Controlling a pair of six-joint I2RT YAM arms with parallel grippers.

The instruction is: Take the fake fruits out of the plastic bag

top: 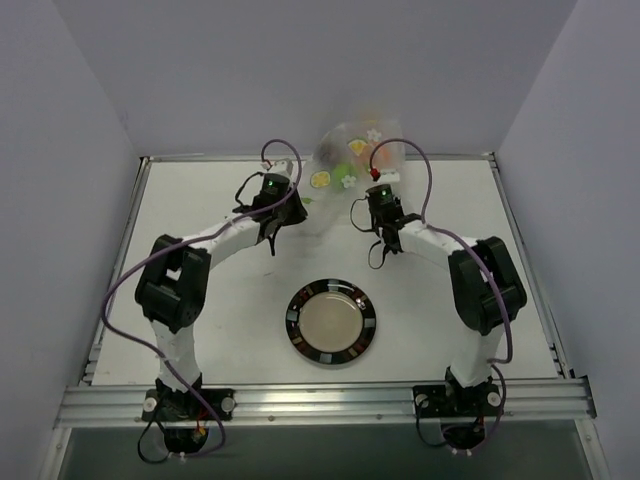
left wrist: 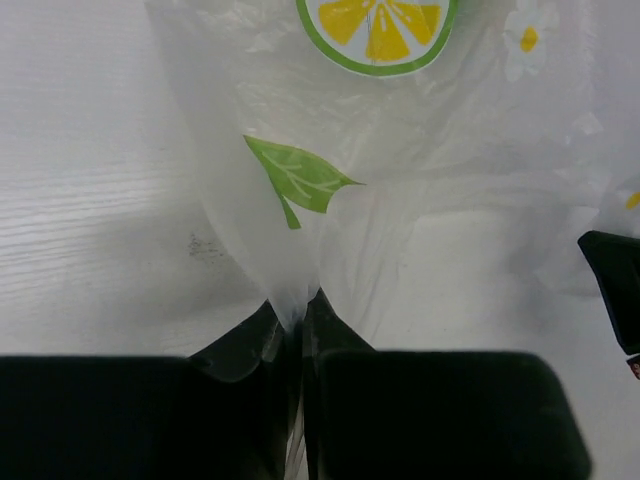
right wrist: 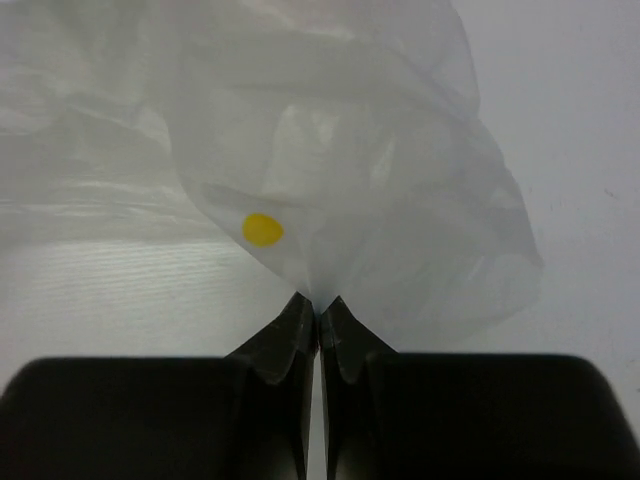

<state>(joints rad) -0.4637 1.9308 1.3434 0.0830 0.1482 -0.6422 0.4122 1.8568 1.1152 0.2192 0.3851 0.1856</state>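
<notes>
The bag (top: 352,160) stands bunched up between our two grippers and rises just ahead of their fingertips, at the far side of the table (top: 250,330). Through its film the top view gives only a dark smudge, an orange tint and a green patch, too blurred for us to call them fruits; neither wrist view shows one. Our left gripper (left wrist: 300,315) is closed, with a fold of the bag (left wrist: 420,160) pinched between its tips; a printed leaf (left wrist: 300,180) sits just beyond them and a lemon slice (left wrist: 375,30) farther out. Our right gripper (right wrist: 318,310) is also closed on a fold of the bag (right wrist: 340,150), and a small yellow dot (right wrist: 262,230) lies just ahead and to the left of its tips. From above, the left gripper (top: 290,210) and the right gripper (top: 368,200) hold opposite sides of the bag. Well behind both, towards our bases, lies the plate (top: 296,300), apart from the bag.
</notes>
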